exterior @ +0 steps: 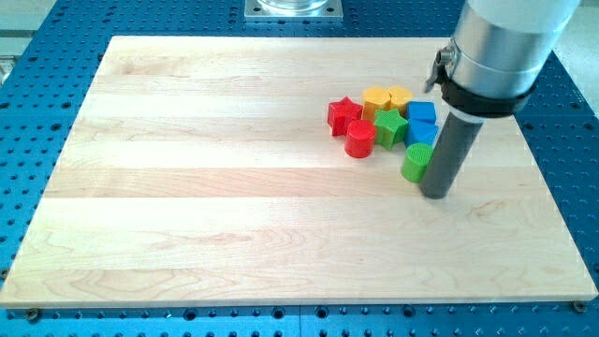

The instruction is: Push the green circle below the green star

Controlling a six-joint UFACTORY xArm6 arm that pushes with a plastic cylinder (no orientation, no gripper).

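- The small green circle block (416, 161), a short plastic-looking cylinder, sits right of centre on the counter, at the lower right edge of the block cluster.
- My tip (436, 194), the bottom end of the dark straight rod, is planted on the wood just to the view's right of the green circle and slightly lower, pretty much touching its side.
- No gripper on this rig at all, so nothing is clenched or released; it's just the rod pressing alongside the block.
- The green star block (389, 127) is up and to the view's left of the green circle, close by, with a small gap between them as far as I can tell.
- A red cylinder block (360, 139) sits right against the green star's left side, and a red star block (343, 114) is just above-left of that.
- Two yellow blocks are at the top of the cluster: a yellow rounded block (377, 99) and a yellow heart-like block (400, 96) beside it. Exact shapes are hard to make out.
- Two blue blocks are on the cluster's right: a blue cube block (422, 113), with another blue block (421, 133) directly below it, just above the green circle.
- Everything rests on the light wooden counter (206, 187), which lies on a blue perforated base (571, 131).
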